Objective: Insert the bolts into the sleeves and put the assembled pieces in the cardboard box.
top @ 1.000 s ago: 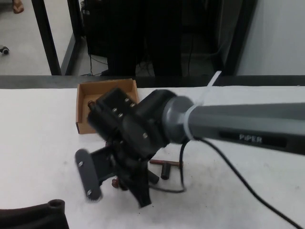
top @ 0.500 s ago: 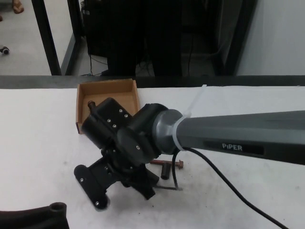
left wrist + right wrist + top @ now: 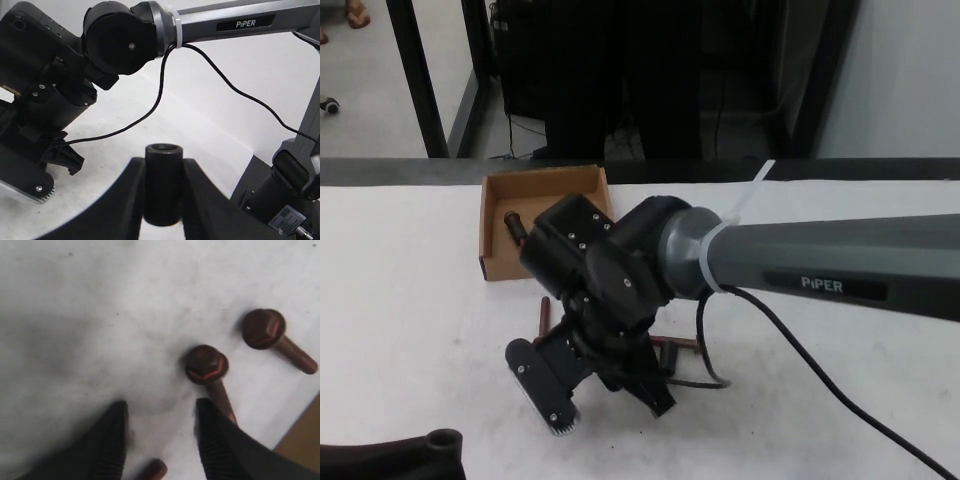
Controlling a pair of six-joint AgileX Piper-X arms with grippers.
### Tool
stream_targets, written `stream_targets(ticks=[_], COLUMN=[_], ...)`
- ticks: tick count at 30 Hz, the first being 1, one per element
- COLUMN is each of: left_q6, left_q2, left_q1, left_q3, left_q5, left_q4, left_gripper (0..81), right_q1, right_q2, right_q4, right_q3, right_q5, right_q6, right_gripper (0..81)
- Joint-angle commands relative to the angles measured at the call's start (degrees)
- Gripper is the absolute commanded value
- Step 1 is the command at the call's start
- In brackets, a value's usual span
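Risk 1: the right gripper [image 3: 160,407] may close on air or knock the nearest bolt [image 3: 207,365] aside. The bolt's head sits just beyond one fingertip, off the line of the gap, and its shank would probably roll if a tip touched it.
Risk 2: the sleeve [image 3: 162,190] could tilt in its grip if a bolt is pushed in off-axis.
Right fingers: spread. Only a brown bolt end [image 3: 153,470] lies deep between them.
Left gripper [image 3: 162,170]: pinching the sleeve, open bore facing up.
Second bolt [image 3: 265,330]: beyond the first bolt and apart from it.
Cardboard box [image 3: 535,190]: upper left of centre in the high view, with one dark piece [image 3: 513,222] inside.
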Motion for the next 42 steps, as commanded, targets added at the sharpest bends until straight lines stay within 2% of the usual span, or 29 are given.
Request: stream_targets(ticks=[1,11,14,21,30,42], left_q6=[0.6,0.9,0.9,1.1,1.1,1.1], left_q2=[0.0,0.0,0.0,0.0,0.0,0.0], left_q1=[-0.3,-0.3,-0.3,-0.3,-0.3,-0.3], left_q3=[0.0,0.0,0.0,0.0,0.0,0.0], left_q5=[1.0,1.8,1.8,1.8,3.8,4.0], left_q4=[-1.7,-2.0,-2.0,-2.5,-2.8,-2.8], left_gripper=[0.8,0.8,0.8,0.8,0.8,0.8], right_q1=[-0.4,-3.2,-3.9,-5.7,-5.9,-5.8], right_q2=[-0.9,-1.3,-0.9,-0.2,2.6,3.1], right_q4=[6.5,14.0,15.3,15.0,14.4,10.5], right_q3=[-0.7,-12.1,-14.9,-15.2,-15.4,-15.4], right_q5=[-5.3,-12.2,-12.4,-9.3,-9.4,-12.8], right_q6=[0.9,0.9,0.9,-1.3,-2.2,-3.7], right_gripper=[41.9,41.9,41.9,41.9,41.9,41.9])
